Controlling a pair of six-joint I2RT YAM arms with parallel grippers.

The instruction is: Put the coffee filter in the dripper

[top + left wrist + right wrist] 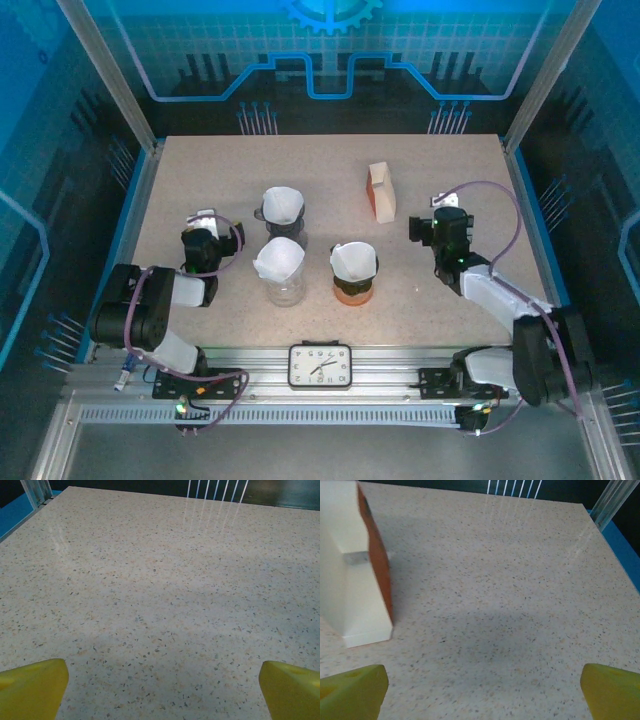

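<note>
Where it lines the orange dripper, the filter is white, conical.

Bright, even overhead light covers the speckled beige stone counter, and a blue cast surrounds it. Pale glare streaks mark its far edge in both wrist views. Soft shadow pools mid-counter beside the slightly blurred white-and-orange cardboard box.

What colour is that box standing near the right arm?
The box is cream-white with an orange-brown side, seen best in the right wrist view.
</note>
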